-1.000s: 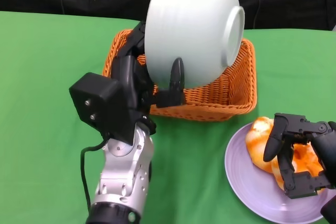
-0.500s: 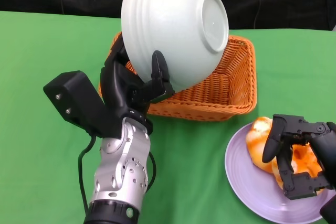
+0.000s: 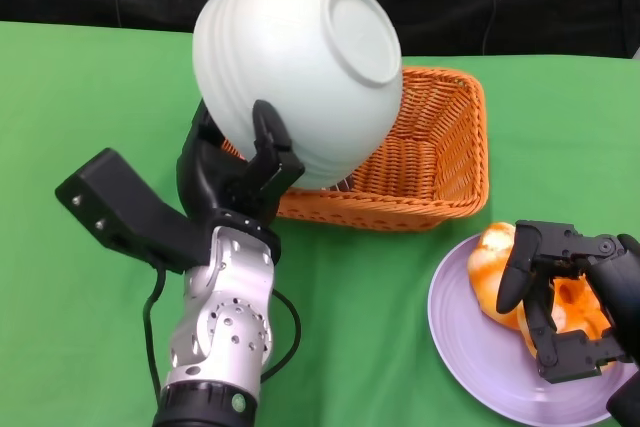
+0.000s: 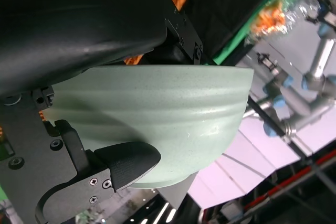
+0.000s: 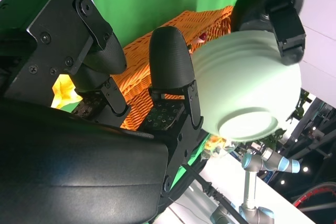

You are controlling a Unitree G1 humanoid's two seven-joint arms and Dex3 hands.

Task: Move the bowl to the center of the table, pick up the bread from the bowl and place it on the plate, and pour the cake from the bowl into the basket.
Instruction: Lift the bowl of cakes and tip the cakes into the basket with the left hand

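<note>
One bowl (image 3: 295,72), rigid, smooth, likely slippery and breakable, gripped at rim by left hand (image 3: 240,172), upturned over basket (image 3: 430,162); right hand (image 3: 565,292) above bread (image 3: 500,267), holding nothing.

Upturned bowl (image 3: 297,72), gripped by the left hand (image 3: 232,175), covers the left part of the basket (image 3: 432,162); the basket's right part lies open from above. Right hand (image 3: 560,292) hovers above the bread (image 3: 497,269) on the plate (image 3: 470,349). Green table (image 3: 90,107) left of the basket is free.

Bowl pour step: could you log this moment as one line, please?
left hand holds bowl upturned over basket | right hand above bread, plate
</note>
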